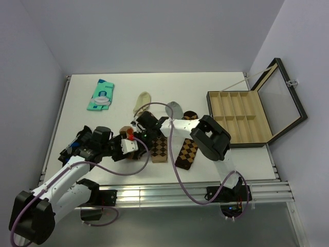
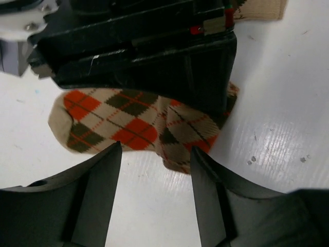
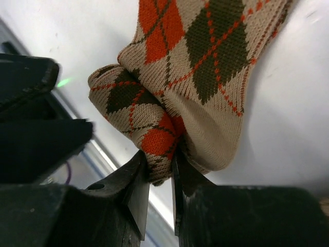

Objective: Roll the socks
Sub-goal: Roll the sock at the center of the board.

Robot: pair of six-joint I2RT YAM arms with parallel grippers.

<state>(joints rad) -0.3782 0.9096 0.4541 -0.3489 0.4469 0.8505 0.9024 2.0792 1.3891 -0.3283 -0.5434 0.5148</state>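
The right claw [image 3: 160, 170] is pinching a bunched fold of the red-orange sock [image 3: 205, 67] between its nearly closed jaws, and the rest of this sock is lying on the white desk [image 1: 205, 82]. The left claw [image 2: 156, 152] is standing wide with nothing between its fingers, and its tips are pointing at the folded part of the same sock. We are seeing this sock well apart from the open wooden case [image 1: 231, 105], on its left side. The tan sock [image 1: 159, 149] is lying flat nearer to the case, also on its left. The dark brown sock [image 1: 187, 153] is lying nearest to the case, just beside its left front corner.
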